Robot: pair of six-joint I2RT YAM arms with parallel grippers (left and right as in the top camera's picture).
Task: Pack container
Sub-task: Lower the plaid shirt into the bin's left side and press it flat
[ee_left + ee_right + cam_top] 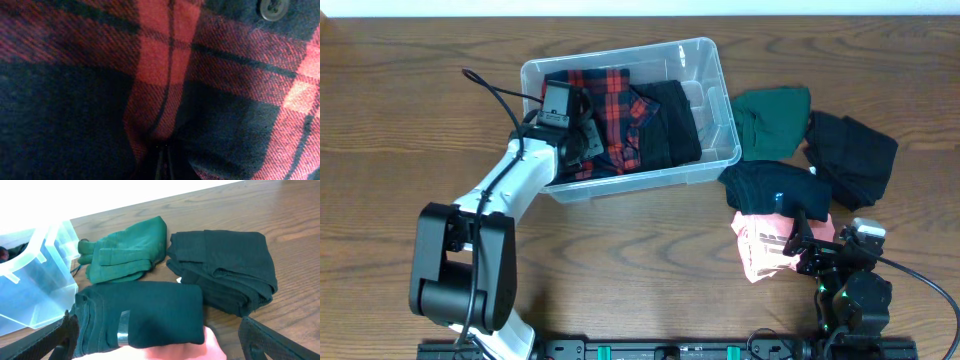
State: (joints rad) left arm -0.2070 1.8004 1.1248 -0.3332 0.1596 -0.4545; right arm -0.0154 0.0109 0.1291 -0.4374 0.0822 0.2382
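Observation:
The container (pixel 718 90) is a clear plastic bin at the table's centre back. It holds a red and black plaid shirt (pixel 610 105) and a black garment (pixel 670 125). My left gripper (pixel 582 142) reaches into the bin and is pressed into the plaid shirt (pixel 165 65). Its jaws (pixel 164 165) are closed with a fold of the cloth pinched between them. My right gripper (pixel 810 240) is open low at the front right, over a pink garment (pixel 760 250) and the near edge of a dark teal folded garment (pixel 145 310). The bin's corner also shows in the right wrist view (pixel 35 280).
A green garment (pixel 770 118) lies right of the bin, also in the right wrist view (pixel 127 247). A black folded garment (pixel 855 155) lies further right, also in the right wrist view (pixel 225 270). The dark teal garment (pixel 775 185) lies on the pink one.

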